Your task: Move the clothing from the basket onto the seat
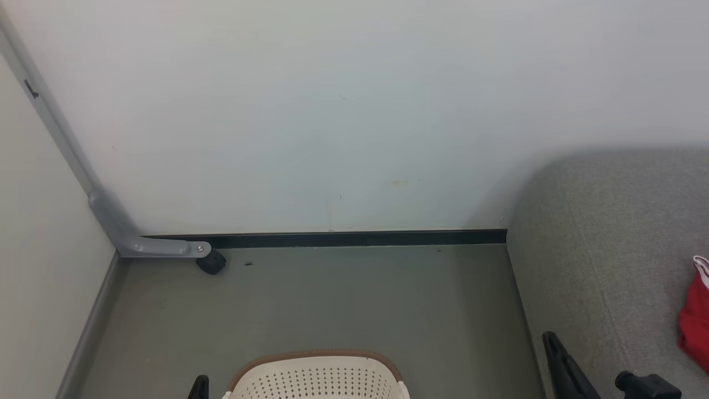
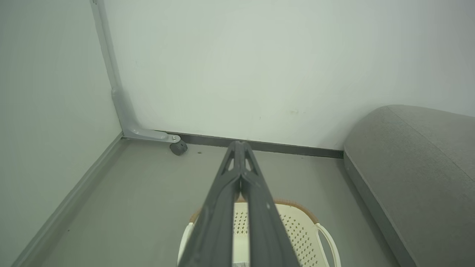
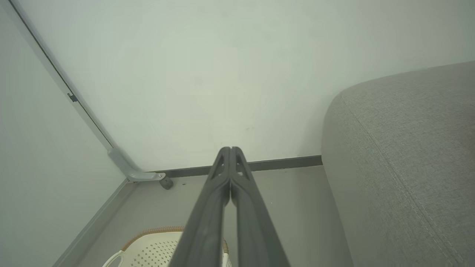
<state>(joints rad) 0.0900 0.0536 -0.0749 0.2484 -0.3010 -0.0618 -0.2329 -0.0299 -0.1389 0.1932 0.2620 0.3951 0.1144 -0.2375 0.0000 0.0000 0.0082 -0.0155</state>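
Observation:
The cream basket (image 1: 316, 377) with a brown rim stands on the floor at the bottom middle of the head view; its inside is out of sight. One red piece of clothing (image 1: 697, 316) with white trim lies on the grey seat (image 1: 604, 244) at the far right edge. In the left wrist view my left gripper (image 2: 240, 145) is shut and empty, its fingers pressed together above the basket (image 2: 297, 230). My right gripper (image 3: 230, 150) is also shut with nothing in it, raised between the basket (image 3: 156, 248) and the seat (image 3: 400, 155). Its dark tip (image 1: 551, 339) shows by the seat's edge.
A pale wall closes the space behind, with a dark skirting strip (image 1: 354, 239) along the floor. At the back left corner a grey metal bracket (image 1: 138, 238) ends in a small black caster (image 1: 211, 262). Grey floor (image 1: 343, 299) lies between basket and wall.

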